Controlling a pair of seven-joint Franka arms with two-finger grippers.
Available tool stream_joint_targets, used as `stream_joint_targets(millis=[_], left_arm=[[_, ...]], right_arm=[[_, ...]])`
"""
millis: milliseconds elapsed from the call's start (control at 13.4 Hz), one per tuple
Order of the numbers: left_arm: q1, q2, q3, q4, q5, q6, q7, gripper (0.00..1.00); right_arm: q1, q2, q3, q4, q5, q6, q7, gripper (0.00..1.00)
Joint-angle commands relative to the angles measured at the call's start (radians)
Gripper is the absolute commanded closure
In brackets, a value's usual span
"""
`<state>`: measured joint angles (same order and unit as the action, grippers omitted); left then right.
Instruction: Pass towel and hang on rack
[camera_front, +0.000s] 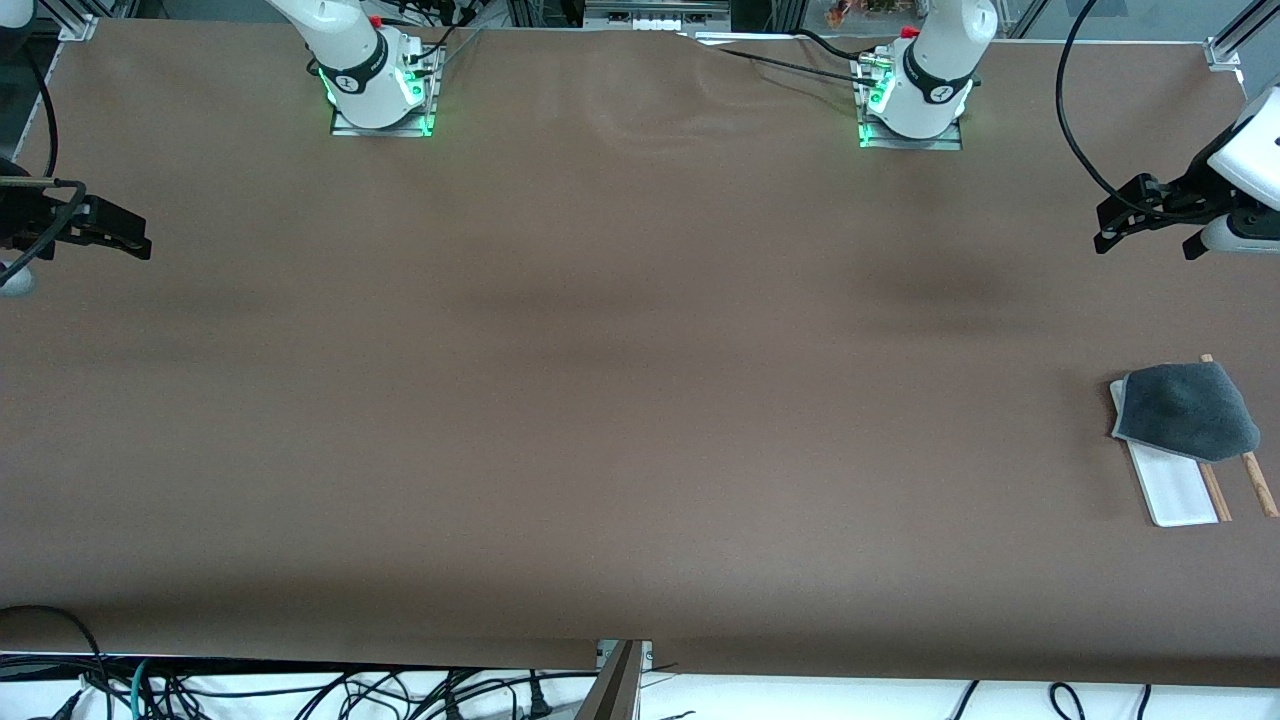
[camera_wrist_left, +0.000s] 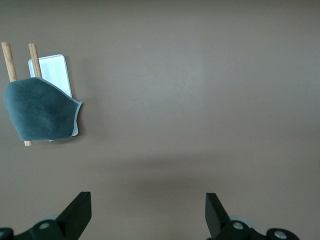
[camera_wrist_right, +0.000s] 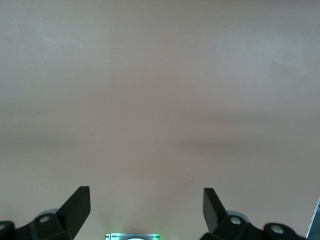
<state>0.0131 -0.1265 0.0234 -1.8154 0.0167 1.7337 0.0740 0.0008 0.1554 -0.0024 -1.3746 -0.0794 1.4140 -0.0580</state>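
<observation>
The dark grey towel (camera_front: 1188, 410) is draped over the rack's two wooden rods (camera_front: 1258, 485) at the left arm's end of the table. It covers the end of the white rack base (camera_front: 1170, 490) that is farther from the front camera. In the left wrist view the towel (camera_wrist_left: 42, 110) hangs on the rods (camera_wrist_left: 7, 60) above the base (camera_wrist_left: 54, 72). My left gripper (camera_front: 1145, 245) (camera_wrist_left: 148, 210) hovers open over bare table, apart from the rack, holding nothing. Over the right arm's end of the table, my right gripper (camera_front: 120, 235) (camera_wrist_right: 146, 205) waits open and empty.
The two arm bases (camera_front: 380, 90) (camera_front: 915, 100) stand along the table edge farthest from the front camera. A black cable (camera_front: 1080, 120) loops down near the left arm. Brown cloth (camera_front: 640, 400) covers the table. Loose cables (camera_front: 300, 695) lie below its nearest edge.
</observation>
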Motion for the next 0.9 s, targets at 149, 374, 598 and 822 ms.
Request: stream_joint_targets(millis=[149,374,598,822], left_arm=[[0.007,-0.015,0.007,-0.002,-0.015,-0.02,-0.017,0.0],[0.005,-0.013,0.004,0.014,-0.02,-0.02,-0.078,0.0],[0.005,-0.01,0.004,0.016,-0.024,-0.022,-0.132,0.0],[-0.005,0.03,0.003,0.059,-0.032,-0.014,-0.138,0.0]], right_arm=[[-0.002,-0.001,0.005,0.008,-0.01,0.002,-0.002,0.0],[-0.002,-0.001,0.005,0.008,-0.01,0.002,-0.002,0.0],[-0.002,-0.001,0.005,0.008,-0.01,0.002,-0.003,0.0],[-0.002,0.004,0.005,0.008,-0.01,0.003,-0.005,0.0]])
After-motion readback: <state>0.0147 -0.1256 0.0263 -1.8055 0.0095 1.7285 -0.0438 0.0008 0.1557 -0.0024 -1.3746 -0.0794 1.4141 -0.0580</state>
